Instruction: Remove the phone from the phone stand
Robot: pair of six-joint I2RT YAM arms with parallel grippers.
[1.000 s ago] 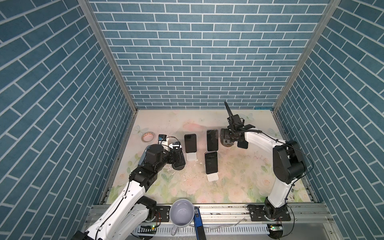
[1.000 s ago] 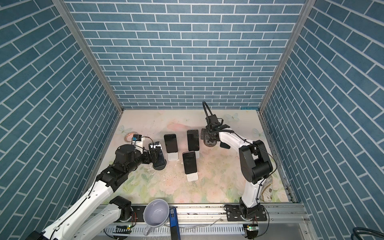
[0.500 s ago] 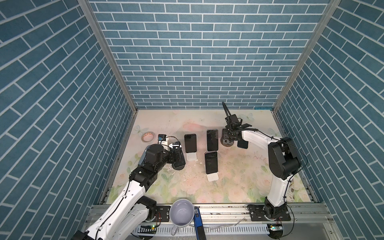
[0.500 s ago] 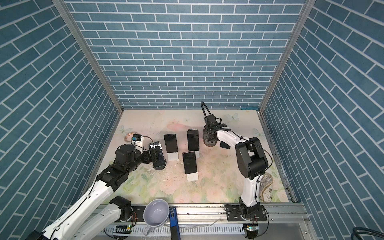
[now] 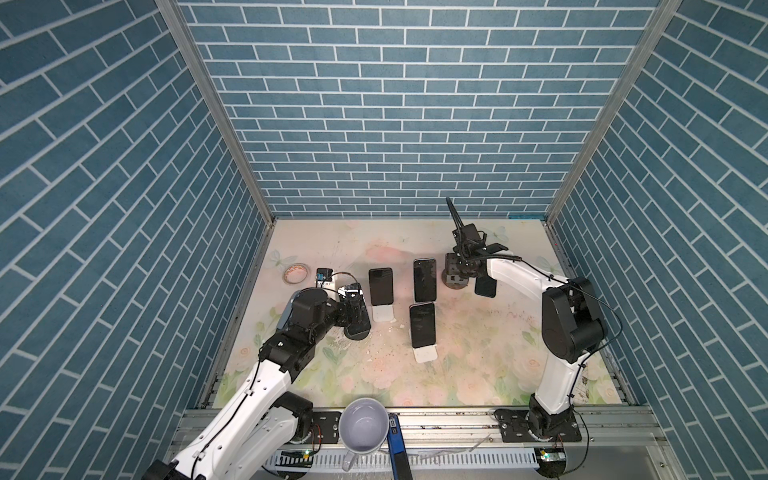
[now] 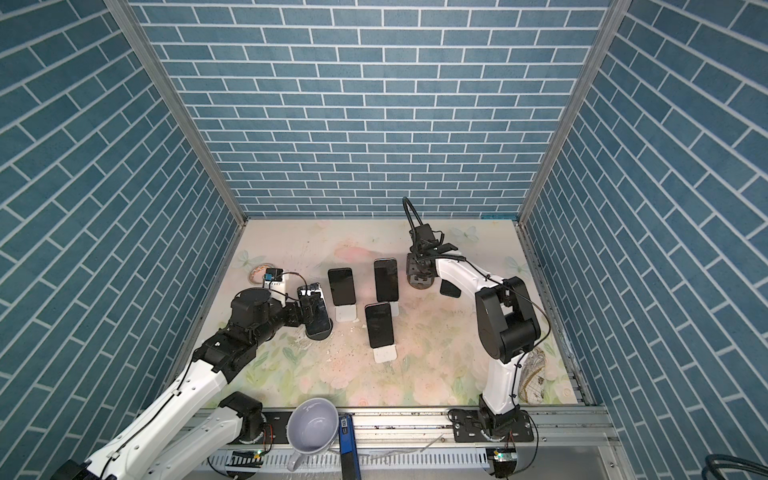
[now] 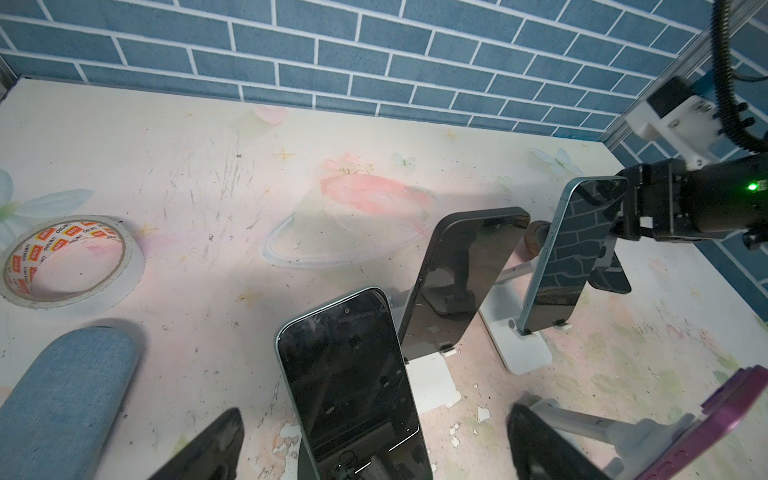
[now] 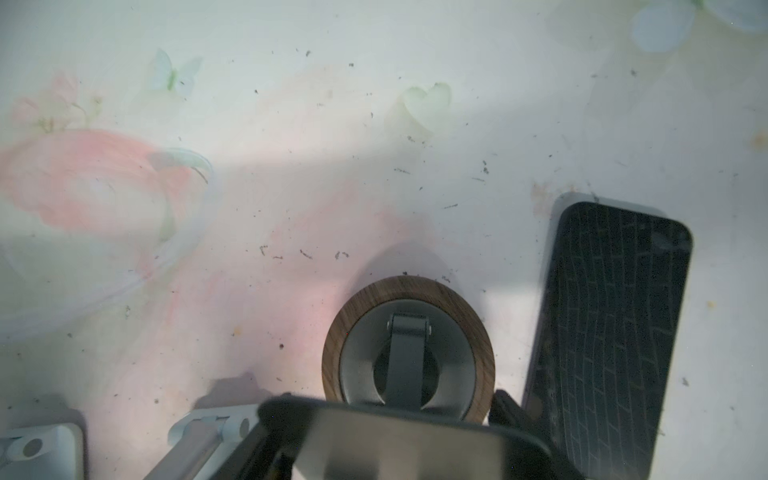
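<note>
Phone (image 8: pixel 399 449) on the wood-rimmed stand (image 8: pixel 409 286): my right gripper (image 8: pixel 384 419) pinches it; left gripper (image 7: pixel 370 446) gapes, well clear of that stand.

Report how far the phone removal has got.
Done: one flat phone lies on the table beside the wood-rimmed stand, over which the right gripper is shut. In hand: the left gripper is open around the left phone on its dark round stand, not yet gripping. Left: that phone, plus three more phones leaning on white stands.
</note>
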